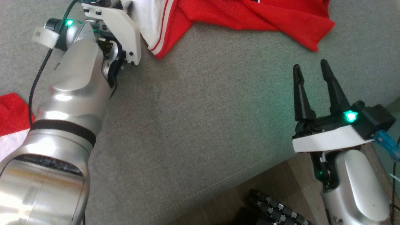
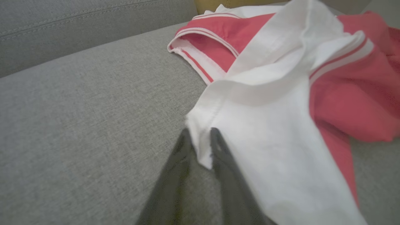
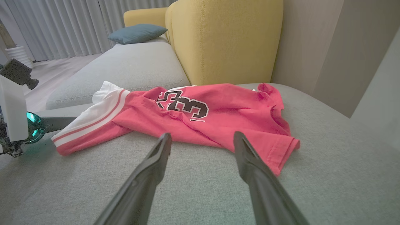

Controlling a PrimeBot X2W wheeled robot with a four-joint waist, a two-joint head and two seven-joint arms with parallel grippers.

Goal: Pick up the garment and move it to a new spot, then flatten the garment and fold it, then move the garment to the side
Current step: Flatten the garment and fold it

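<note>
The garment (image 3: 212, 115) is a red jersey with black numbers, white sleeves and red-and-white stripes. It lies crumpled on the grey sofa seat (image 1: 203, 125), along the top of the head view (image 1: 250, 15). My left gripper (image 2: 200, 137) pinches the corner of a white sleeve (image 2: 265, 140) between its two dark fingers. In the head view the white wrist mount (image 1: 115, 28) hides those fingers. To the lower right, apart from the jersey, my right gripper (image 1: 311, 70) stands open above the seat with nothing between its fingers (image 3: 159, 156).
A yellow backrest (image 3: 225, 40) rises behind the jersey, with a blue pillow (image 3: 137, 32) on a further seat. Another red and white cloth (image 1: 12, 118) lies at the left edge. The seat's front edge runs lower right, with wood floor and a black ribbed part (image 1: 275, 206) below.
</note>
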